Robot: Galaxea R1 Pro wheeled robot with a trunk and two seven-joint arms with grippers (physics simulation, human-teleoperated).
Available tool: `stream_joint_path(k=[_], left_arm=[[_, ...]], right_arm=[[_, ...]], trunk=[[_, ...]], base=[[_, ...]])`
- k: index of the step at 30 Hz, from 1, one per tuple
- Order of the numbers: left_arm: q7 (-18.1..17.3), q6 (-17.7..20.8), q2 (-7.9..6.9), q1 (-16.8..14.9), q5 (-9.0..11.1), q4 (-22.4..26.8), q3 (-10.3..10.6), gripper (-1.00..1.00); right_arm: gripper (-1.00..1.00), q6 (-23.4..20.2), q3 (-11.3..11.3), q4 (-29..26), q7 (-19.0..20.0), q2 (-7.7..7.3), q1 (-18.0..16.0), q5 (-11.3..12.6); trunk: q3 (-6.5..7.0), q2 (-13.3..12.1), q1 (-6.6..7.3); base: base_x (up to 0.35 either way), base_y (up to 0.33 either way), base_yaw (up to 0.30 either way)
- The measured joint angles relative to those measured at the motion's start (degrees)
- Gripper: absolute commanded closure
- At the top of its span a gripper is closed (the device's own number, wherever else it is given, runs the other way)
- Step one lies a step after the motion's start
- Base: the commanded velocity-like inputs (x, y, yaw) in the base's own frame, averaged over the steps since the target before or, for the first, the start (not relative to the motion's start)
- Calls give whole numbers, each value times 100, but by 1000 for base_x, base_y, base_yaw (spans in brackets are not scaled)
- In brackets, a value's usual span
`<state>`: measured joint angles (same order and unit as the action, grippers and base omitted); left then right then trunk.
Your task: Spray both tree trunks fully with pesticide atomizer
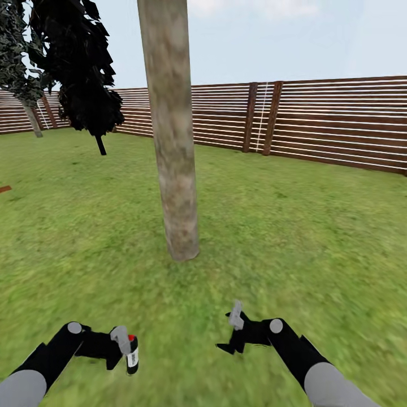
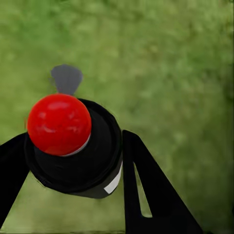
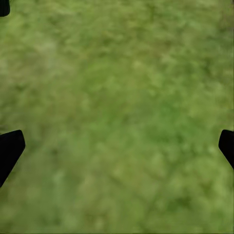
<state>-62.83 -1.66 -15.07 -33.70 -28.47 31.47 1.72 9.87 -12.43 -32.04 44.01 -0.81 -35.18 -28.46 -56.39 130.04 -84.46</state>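
now left gripper (image 1: 125,346) clamped on atomizer (image 1: 131,355), right gripper (image 3: 117,146) spread empty; raise nozzle squarely toward tree trunk (image 1: 172,141).

the tree trunk (image 1: 172,130) looks like smooth matt bark, mottled pale grey-tan with brown patches. the fence (image 1: 316,121) reads as reddish-brown wooden slats, matt. the lawn (image 1: 316,226) is soft, blurry green grass. the pesticide atomizer (image 2: 78,146) has a glossy red cap on a matt black plastic-looking body. the left gripper (image 1: 121,342) fingers appear matt black; both arms look smooth black and light grey.
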Motion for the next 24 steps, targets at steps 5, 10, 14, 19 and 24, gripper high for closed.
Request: stream_joint_path(k=[5, 10, 14, 19, 24], left_arm=[[-163, 182, 61, -77, -570, 32, -2, 100], [-150, 158, 75, -37, -635, 27, -3, 100], [-149, 136, 125, -30, -632, 34, -8, 100], [-149, 127, 419, -28, -640, 33, 24, 100], [-140, 117, 628, -29, -639, 34, 388, 100]], right_arm=[[-100, -14, -22, -60, 170, 61, -4, -3], [100, 2, -46, -49, 183, 173, -4, -2], [100, 3, -50, -51, 210, 236, -4, 0], [100, -6, -53, -181, 838, 427, -9, -105], [100, -5, -52, -233, 892, 583, -13, -182]], trunk=[[-1, 0, 0], [-1, 0, 0], [-1, 0, 0], [-1, 0, 0], [-1, 0, 0]], base=[[0, 0, 0], [0, 0, 0], [0, 0, 0], [0, 0, 0], [0, 0, 0]])
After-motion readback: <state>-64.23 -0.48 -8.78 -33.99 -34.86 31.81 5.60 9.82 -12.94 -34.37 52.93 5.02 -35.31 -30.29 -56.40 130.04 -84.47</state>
